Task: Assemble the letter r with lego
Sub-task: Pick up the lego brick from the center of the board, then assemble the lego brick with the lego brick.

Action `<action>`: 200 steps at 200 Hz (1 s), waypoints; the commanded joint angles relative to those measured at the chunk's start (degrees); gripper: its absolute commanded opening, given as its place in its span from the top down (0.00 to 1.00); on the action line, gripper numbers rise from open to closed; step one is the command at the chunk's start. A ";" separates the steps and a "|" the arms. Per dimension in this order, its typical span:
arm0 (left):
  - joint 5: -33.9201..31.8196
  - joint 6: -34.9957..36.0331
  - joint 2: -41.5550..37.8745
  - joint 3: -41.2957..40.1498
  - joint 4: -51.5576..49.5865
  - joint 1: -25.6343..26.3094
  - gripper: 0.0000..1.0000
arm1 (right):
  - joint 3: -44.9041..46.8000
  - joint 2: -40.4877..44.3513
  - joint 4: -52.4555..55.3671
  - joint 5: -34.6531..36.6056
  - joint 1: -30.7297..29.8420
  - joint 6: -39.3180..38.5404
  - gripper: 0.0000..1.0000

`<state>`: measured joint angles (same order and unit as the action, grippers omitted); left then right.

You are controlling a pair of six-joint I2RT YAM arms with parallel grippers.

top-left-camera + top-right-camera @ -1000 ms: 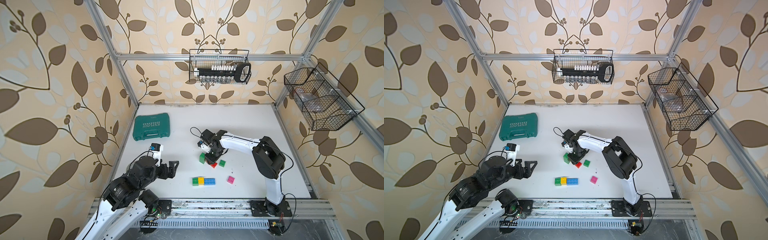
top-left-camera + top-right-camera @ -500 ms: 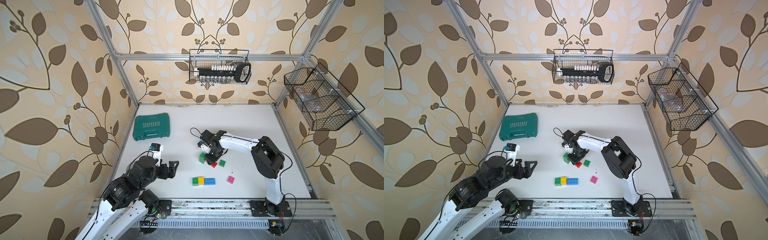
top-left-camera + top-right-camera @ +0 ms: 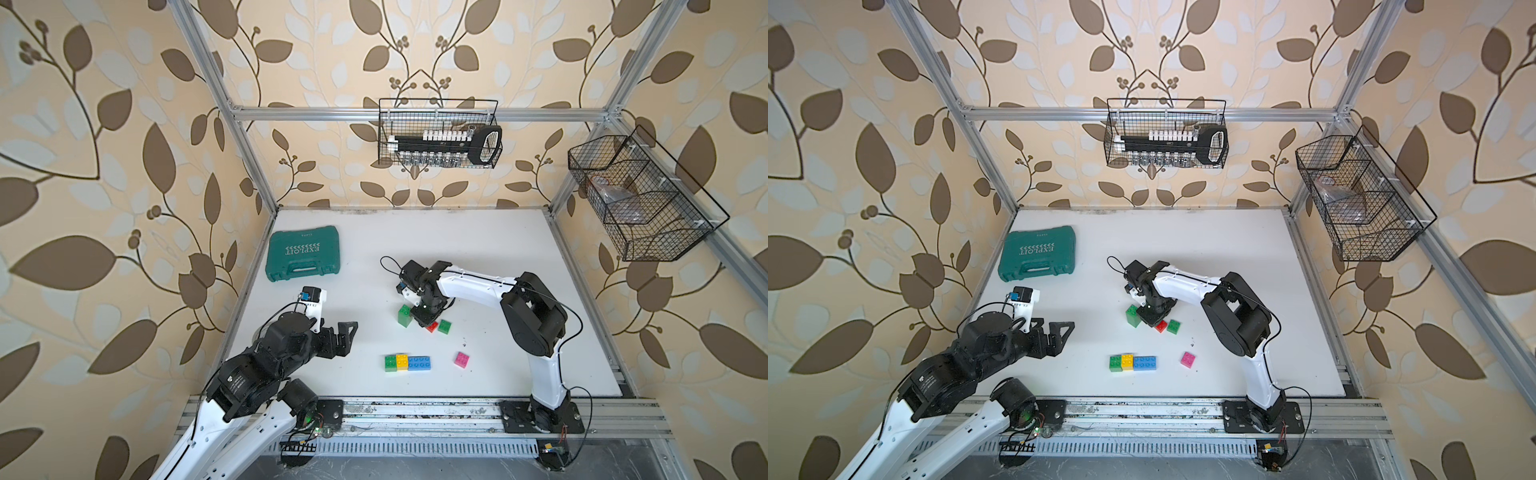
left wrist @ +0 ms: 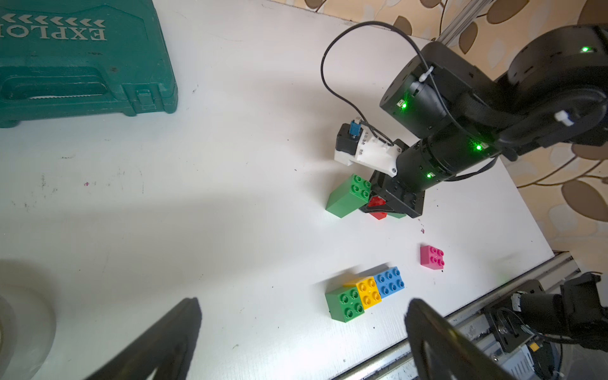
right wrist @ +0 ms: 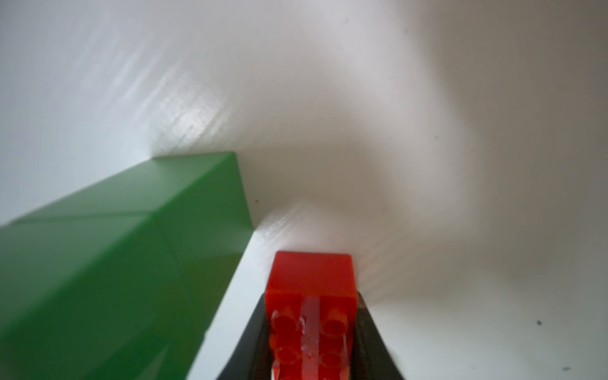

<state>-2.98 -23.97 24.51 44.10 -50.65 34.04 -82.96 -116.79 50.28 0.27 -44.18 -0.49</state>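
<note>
Right gripper [image 3: 428, 319] is pinching red brick [image 5: 311, 279] beside green brick [image 3: 404, 316]; next probably lifting straight, carrying to row [image 3: 408, 362]. Left gripper [image 3: 344, 337] is hanging wide open, empty.

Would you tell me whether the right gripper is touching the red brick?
Touching: the right wrist view shows the red brick clamped in the right gripper, one jaw against each side.

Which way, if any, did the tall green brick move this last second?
No: the tall green brick stands where it was, judged against the teal tool case.
</note>
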 commanded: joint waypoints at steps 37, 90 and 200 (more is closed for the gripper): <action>0.43 1.11 0.18 -0.15 2.18 -0.50 0.01 | 0.32 9.63 -2.20 3.51 1.73 -6.90 1.00; -0.85 0.72 1.56 0.09 1.88 -0.47 0.01 | 1.80 16.69 -2.24 -5.39 8.01 -13.67 1.00; -0.88 0.62 1.95 0.03 1.79 -0.53 0.01 | 10.53 14.94 -5.87 -5.42 3.94 -13.29 1.00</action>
<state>-3.20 -24.01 26.26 44.10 -50.65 34.04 -73.76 -101.10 45.60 -3.90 -39.31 -14.59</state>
